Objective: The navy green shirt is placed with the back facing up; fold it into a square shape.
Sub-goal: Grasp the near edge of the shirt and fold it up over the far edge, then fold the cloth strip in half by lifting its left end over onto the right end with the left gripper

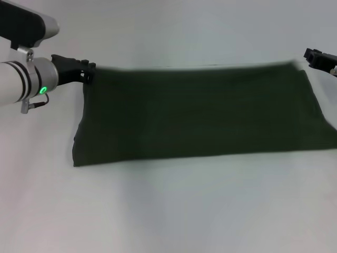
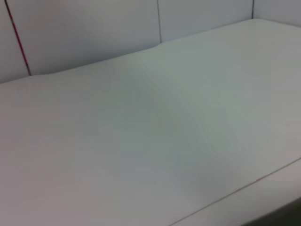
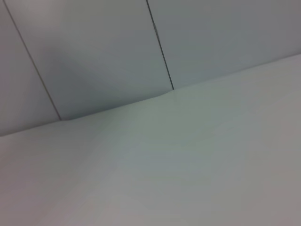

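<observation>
From my remote seat, the navy green shirt [image 1: 200, 113] lies across the far half of the white table [image 1: 168, 211] as one wide dark slab, seemingly already doubled over into a long rectangle. Its near edge runs roughly straight from side to side, and its right end is cut off by the edge of the head view. The far edge is smeared and soft, so I cannot read whether it lies flat or is lifted clear of the table.

The left gripper [image 1: 87, 71] sits at the shirt's far left corner, its black fingers right against the cloth there. They look pinched on that corner, though dark fabric against dark fingers makes the grip hard to confirm. A green light glows on the silver wrist behind it.

The right gripper [image 1: 316, 57] shows only as a small black tip near the shirt's far right corner, mostly out of view. Its fingers are closed, but I cannot tell whether they are touching the cloth.

Both wrist views give me mostly bare white tabletop and the pale panelled wall [image 3: 94, 52] beyond it, with no fingers in sight and just a dark sliver of the shirt in the left view's bottom right corner. No folds, collar or sleeves can be made out on the shirt from the head view.
</observation>
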### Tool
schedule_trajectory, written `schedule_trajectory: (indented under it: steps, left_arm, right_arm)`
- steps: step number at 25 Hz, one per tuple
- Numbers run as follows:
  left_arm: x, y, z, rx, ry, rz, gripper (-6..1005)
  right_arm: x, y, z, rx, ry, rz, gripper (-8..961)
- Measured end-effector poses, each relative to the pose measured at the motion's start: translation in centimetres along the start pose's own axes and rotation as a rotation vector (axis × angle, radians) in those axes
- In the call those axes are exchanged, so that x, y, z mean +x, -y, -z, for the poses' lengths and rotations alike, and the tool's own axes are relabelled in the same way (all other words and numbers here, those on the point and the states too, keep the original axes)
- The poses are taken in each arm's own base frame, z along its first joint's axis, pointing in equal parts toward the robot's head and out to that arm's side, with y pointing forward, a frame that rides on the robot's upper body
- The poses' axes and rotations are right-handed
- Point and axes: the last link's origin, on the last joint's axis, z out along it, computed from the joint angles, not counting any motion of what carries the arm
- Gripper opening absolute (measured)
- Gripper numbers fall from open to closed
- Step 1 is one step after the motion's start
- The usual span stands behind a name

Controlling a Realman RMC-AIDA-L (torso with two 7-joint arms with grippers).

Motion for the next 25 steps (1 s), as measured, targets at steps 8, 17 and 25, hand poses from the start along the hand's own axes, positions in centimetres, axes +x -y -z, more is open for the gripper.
schedule_trajectory:
  steps: [8, 17, 25]
  left_arm:
    - [0.4, 1.1, 0.0, 0.107, -0.049, 0.081, 309]
    - [-0.2, -0.2, 3.3, -0.173, -0.11, 0.244, 597]
    - [-1.6, -2.9, 8.1, -0.534, -0.193, 0.404, 743]
  right_arm:
    - [-0.6, 0.7, 0.0, 0.042, 0.016, -0.001, 357]
    - [0.0, 1.7, 2.5, -0.081, 0.049, -0.062, 670]
    - [1.9, 1.9, 6.3, -0.24, 0.009, -0.092, 777]
